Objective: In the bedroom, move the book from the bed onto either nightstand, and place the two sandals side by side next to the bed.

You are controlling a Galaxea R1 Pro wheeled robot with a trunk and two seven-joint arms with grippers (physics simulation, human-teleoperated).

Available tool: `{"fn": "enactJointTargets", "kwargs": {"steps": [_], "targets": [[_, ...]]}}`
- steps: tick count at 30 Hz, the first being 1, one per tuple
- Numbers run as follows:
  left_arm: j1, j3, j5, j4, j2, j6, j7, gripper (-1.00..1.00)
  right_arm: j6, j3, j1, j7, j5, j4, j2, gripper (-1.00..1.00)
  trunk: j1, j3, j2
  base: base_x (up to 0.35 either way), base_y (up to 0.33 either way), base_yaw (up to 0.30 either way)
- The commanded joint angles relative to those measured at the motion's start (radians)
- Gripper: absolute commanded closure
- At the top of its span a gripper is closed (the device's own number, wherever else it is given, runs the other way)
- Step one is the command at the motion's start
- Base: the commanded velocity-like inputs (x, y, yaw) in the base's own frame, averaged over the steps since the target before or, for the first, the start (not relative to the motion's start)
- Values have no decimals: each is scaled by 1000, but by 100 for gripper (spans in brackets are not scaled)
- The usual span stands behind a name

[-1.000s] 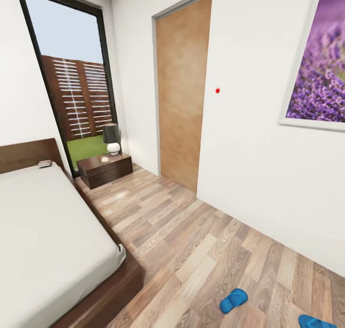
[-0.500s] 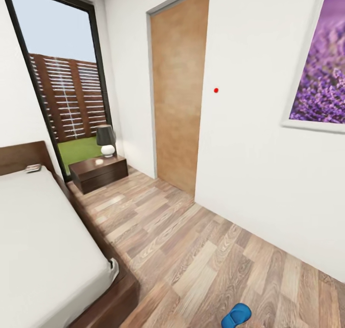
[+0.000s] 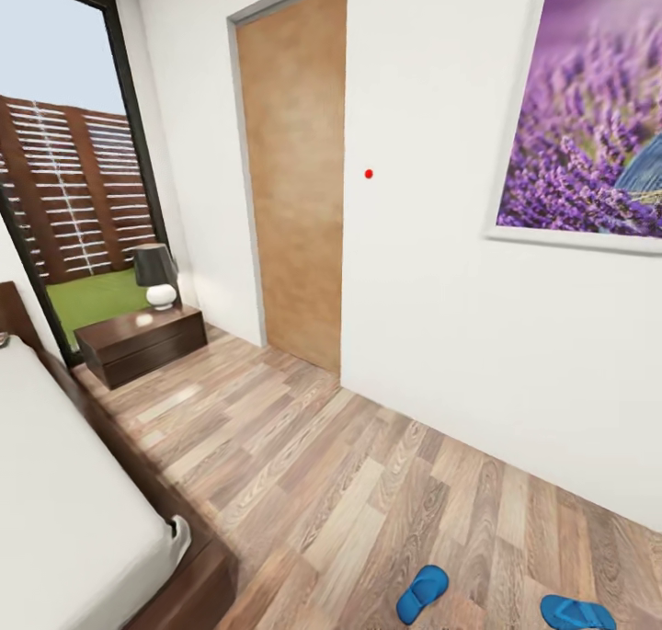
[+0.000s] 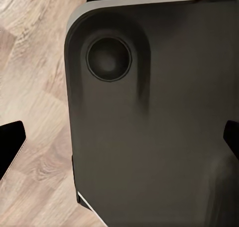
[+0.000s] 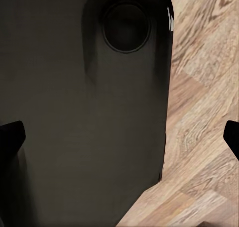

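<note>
Sandals first: I see two small bright blue flat ones on the wood floor (image 3: pixel 313 464), one (image 3: pixel 422 594) a little way off the bed (image 3: pixel 64 510) corner, the other (image 3: pixel 576 612) farther out, well apart. Dark brown nightstand (image 3: pixel 140 340) carries a lamp (image 3: pixel 156 274). Both wrist views face the robot's dark base (image 4: pixel 149 117); left gripper (image 4: pixel 122 142) and right gripper (image 5: pixel 122 137) fingertips sit wide apart, holding nothing.

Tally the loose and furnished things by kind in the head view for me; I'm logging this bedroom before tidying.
Sandals: 2
Bed: 1
Nightstand: 1
Lamp: 1
Door: 1
Framed picture: 1
Window: 1
Total: 8
</note>
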Motion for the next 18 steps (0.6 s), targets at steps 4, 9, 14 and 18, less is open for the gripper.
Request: {"fn": "enactJointTargets", "kwargs": {"steps": [4, 9, 14, 18], "targets": [[0, 0, -1, 0, 0, -1, 0, -100, 0, 0, 0, -1, 0, 0, 0, -100, 0, -1, 0, 1, 0, -299], [0, 0, -1, -1, 0, -1, 0, -100, 0, 0, 0, -1, 0, 0, 0, -100, 0, -1, 0, 0, 0, -299], [0, 0, -1, -1, 1, -1, 0, -100, 0, 0, 0, -1, -1, 0, 0, -100, 0, -1, 0, 0, 0, -293], [0, 0, -1, -9, 1, -5, 0, -100, 0, 0, 0, -1, -1, 0, 0, -100, 0, -1, 0, 2, 0, -287]]}}
